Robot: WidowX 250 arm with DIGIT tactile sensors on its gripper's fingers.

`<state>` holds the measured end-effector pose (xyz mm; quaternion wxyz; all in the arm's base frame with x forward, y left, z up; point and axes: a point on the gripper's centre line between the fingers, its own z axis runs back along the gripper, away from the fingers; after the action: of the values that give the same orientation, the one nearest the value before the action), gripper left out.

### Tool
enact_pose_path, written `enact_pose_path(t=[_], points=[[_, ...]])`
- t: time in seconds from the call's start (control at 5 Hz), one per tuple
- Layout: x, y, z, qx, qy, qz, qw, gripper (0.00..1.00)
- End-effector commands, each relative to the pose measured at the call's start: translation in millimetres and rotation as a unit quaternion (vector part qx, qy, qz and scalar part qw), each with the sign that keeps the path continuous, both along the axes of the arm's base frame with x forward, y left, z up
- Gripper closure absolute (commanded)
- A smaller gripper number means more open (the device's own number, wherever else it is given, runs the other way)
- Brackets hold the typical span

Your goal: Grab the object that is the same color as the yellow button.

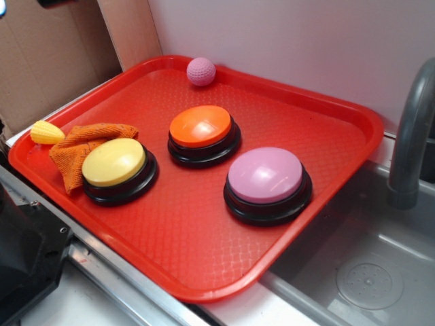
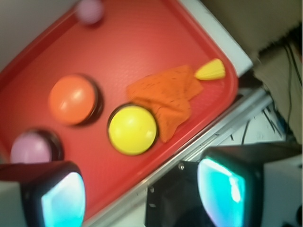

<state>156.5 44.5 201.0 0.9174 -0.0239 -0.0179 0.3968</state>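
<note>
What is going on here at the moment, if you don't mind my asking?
A WidowX arm is set to pick up the toy corn, which matches the yellow button. The corn lies at the red tray's corner edge, beside the orange cloth that partly tucks under the yellow button. The tool is open, holding nothing, above the tray's near edge in the wrist view. Nothing has been grabbed yet.

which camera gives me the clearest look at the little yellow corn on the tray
The exterior view. The corn is sharp there, resting at the tray's left rim beside the orange cloth. In the wrist view the corn is whole but blurred.
</note>
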Motion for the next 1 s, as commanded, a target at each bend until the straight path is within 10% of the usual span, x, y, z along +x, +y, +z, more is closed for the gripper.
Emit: enact_pose_path(t=[0.0,0.8], points=[[-1,42,-21,0.03,-0.009,0.247,0.968,0.0],[4,98,-99,0.124,0.019,0.387,0.914,0.0]])
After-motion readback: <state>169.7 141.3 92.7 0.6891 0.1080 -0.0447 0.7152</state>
